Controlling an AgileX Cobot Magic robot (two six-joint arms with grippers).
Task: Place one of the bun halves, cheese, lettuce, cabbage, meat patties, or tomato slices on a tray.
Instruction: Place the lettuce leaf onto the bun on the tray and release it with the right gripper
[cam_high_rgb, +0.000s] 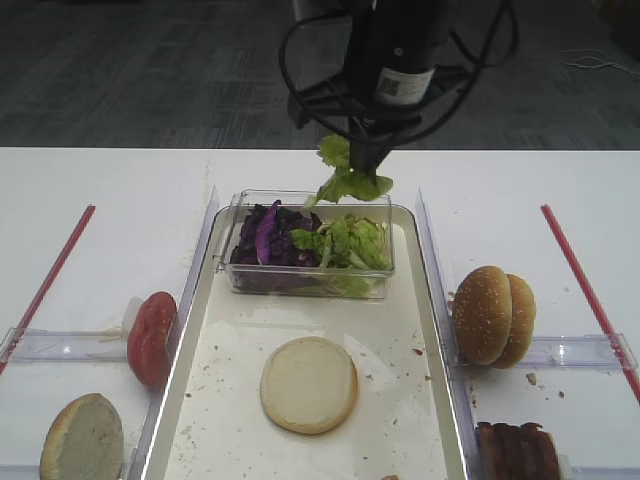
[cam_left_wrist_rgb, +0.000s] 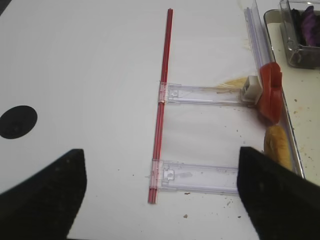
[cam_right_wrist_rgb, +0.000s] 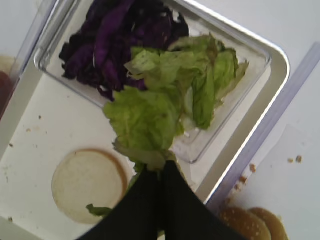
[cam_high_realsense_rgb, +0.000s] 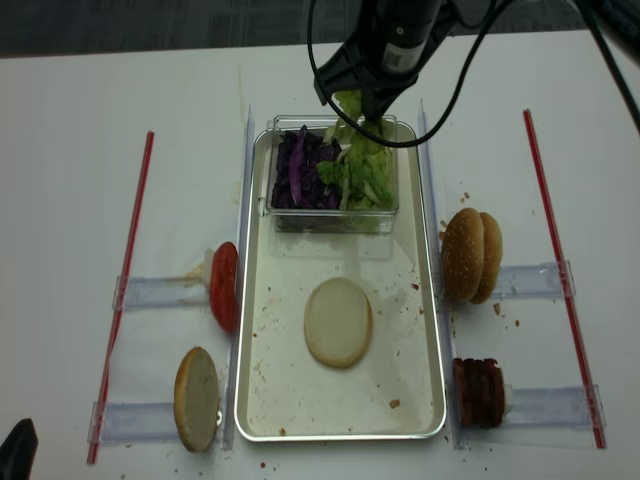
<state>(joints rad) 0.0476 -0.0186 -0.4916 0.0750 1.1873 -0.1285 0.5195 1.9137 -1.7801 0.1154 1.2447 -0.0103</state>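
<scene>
My right gripper (cam_right_wrist_rgb: 162, 169) is shut on a light green lettuce leaf (cam_right_wrist_rgb: 145, 120) and holds it in the air above the clear plastic box (cam_high_rgb: 310, 285) at the far end of the tray (cam_high_rgb: 225, 340). That box holds more lettuce (cam_high_rgb: 350, 240) and purple cabbage (cam_high_rgb: 265, 235). A pale, flat bun half (cam_high_rgb: 309, 384) lies on the tray floor. My left gripper (cam_left_wrist_rgb: 160, 197) hangs open over the bare table left of the tray, with nothing between its fingers. No cheese is in view.
Clear racks flank the tray. The left ones hold tomato slices (cam_high_rgb: 150, 338) and a bun half (cam_high_rgb: 82, 438). On the right are sesame buns (cam_high_rgb: 490, 315) and meat patties (cam_high_rgb: 515, 450). Red strips (cam_high_realsense_rgb: 125, 290) run along both outer sides.
</scene>
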